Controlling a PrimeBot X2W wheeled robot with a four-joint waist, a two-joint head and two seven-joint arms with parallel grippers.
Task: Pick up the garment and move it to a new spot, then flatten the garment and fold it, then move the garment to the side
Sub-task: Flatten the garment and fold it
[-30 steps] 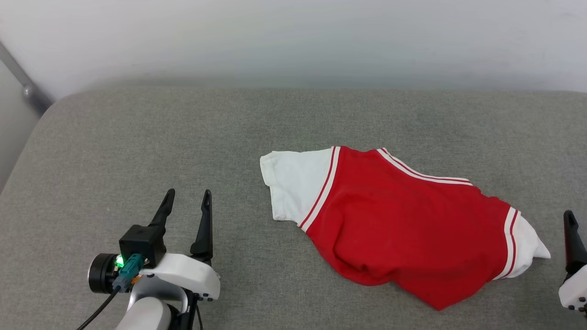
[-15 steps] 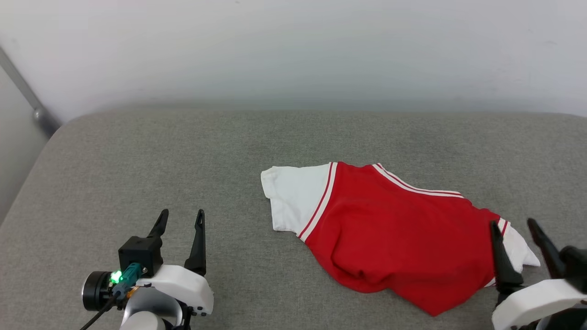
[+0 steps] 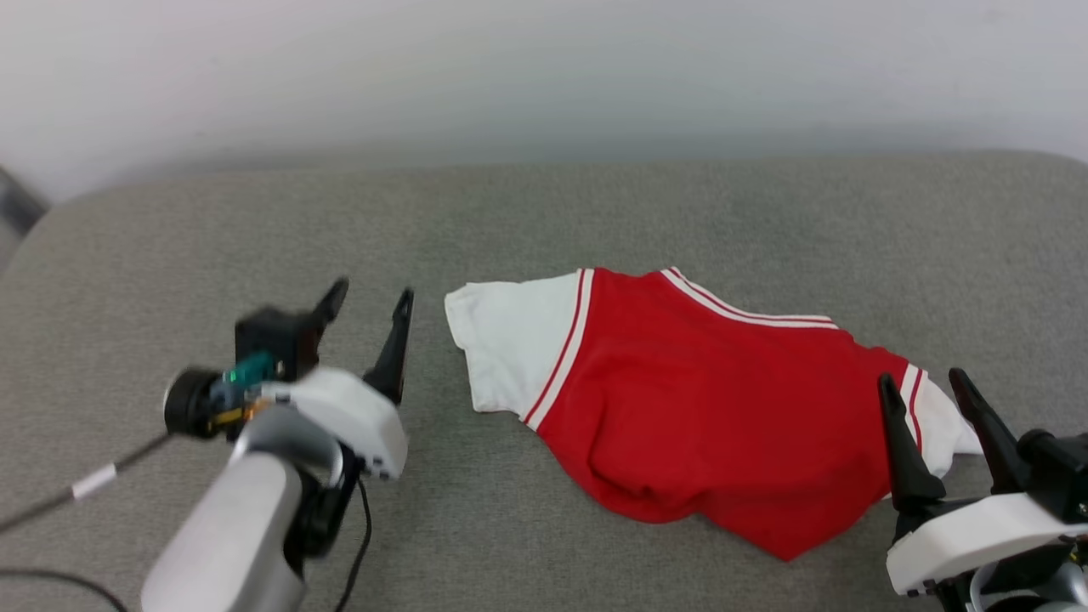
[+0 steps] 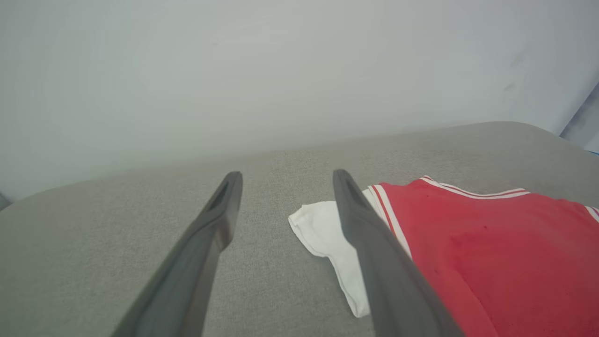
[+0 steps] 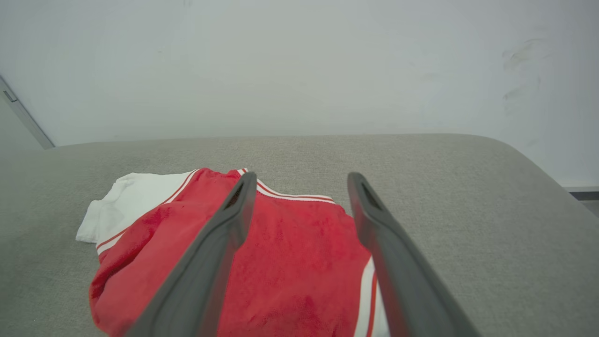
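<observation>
the garment (image 3: 705, 425) lies crumpled on the right half of the grey upholstered surface (image 3: 595, 212), well short of its far edge, one white sleeve reaching toward the middle. the side facing up is plain red with striped trim. the near hem is bunched and rolled under, so its true outline is hard to make out.

in the head view the right gripper (image 3: 920, 377) stands in front of the other white sleeve, fingers spread apart, and covers part of it. whether those fingers touch cloth or hang above it, i can't tell. its pale body is cut off by the lower right corner. from the right wrist, the right gripper (image 5: 303, 175) frames the red back of the shirt (image 5: 290, 262) between two parted fingers, nothing between them.

the left gripper (image 3: 373, 290) sits just beside the left sleeve, clear of it, fingers wide and empty. its forearm runs out of the bottom edge, and a cable (image 3: 93, 482) trails off to the left. in the left wrist view one finger of the left gripper (image 4: 287, 174) hides a strip of sleeve and trim on the shirt (image 4: 491, 252).

the surface is coarse grey weave with rounded corners. it backs onto a plain pale wall (image 3: 544, 68), scuffed at the right in the right wrist view. a slanted grey bar (image 5: 23, 117) crosses the wall at the left.
</observation>
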